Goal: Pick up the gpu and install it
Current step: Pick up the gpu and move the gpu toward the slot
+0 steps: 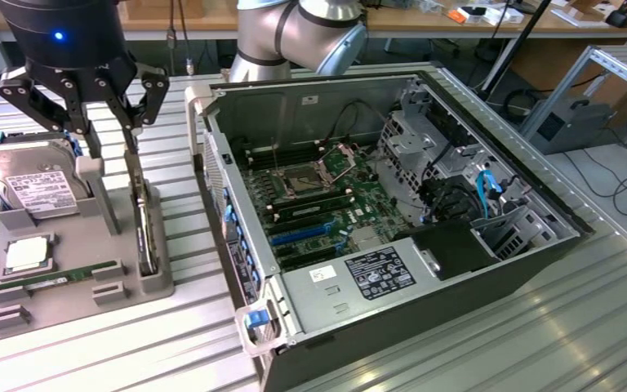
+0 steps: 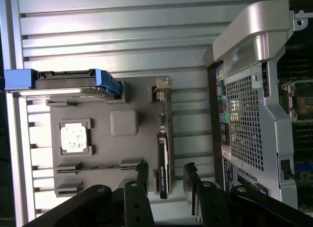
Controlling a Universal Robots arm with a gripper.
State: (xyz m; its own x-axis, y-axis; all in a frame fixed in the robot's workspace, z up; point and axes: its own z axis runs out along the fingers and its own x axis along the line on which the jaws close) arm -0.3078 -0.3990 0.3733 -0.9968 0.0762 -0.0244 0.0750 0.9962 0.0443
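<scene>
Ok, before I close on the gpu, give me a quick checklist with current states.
1. The gripper is open: ok.
2. The gpu stands on edge in the gray holder: ok.
3. The gpu lines up between the fingers in the wrist view: ok.
4. Low enough to grip the card: cannot tell.
5. The computer case lies open: ok.
6. The blue slot on the motherboard is free: ok.

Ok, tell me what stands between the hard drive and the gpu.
A raised grey block of the tray stands between hard drive and gpu, seen clearest in the wrist view.
</scene>
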